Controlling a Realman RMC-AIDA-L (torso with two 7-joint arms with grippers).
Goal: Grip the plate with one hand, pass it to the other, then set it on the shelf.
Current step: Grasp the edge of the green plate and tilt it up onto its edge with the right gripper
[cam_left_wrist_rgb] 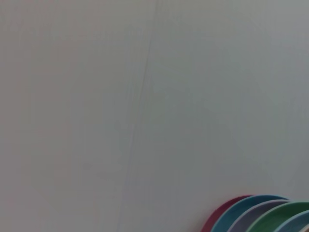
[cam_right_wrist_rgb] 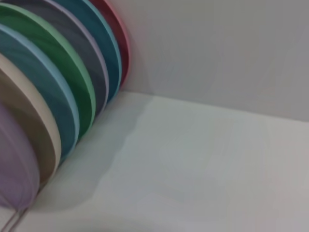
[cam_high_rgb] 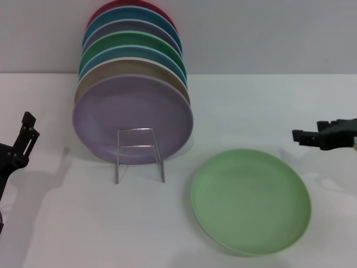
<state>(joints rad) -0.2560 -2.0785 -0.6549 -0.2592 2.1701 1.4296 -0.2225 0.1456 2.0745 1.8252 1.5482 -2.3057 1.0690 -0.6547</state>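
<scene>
One white table (cam_high_rgb: 67,234) carries everything, with a pale wall (cam_high_rgb: 268,33) behind it. Seven plates stand on edge in the rack (cam_high_rgb: 139,153), leaning back in a row: lilac plate (cam_high_rgb: 133,120) in front, then beige (cam_high_rgb: 120,70), light blue (cam_high_rgb: 125,53), emerald (cam_high_rgb: 134,39), grey-purple (cam_high_rgb: 129,25), teal (cam_high_rgb: 125,15) and red (cam_high_rgb: 120,6) at the back. The wire rack's square front loop shows against the lilac plate's lower face. The mint plate (cam_high_rgb: 251,200) lies flat on the table, below and inward of the right hand (cam_high_rgb: 312,137), near it but not touching, and well apart from the left hand (cam_high_rgb: 25,137). The right hand is down at the table top at the robot's right edge, fingers pointing inward toward the rack; whether they are spread or pressed together I cannot tell. The left hand sits at the left edge, just outward of the lilac plate, holding nothing; its finger spacing is also unclear. Both wrist views show only the plate row's rims, wall and table.
</scene>
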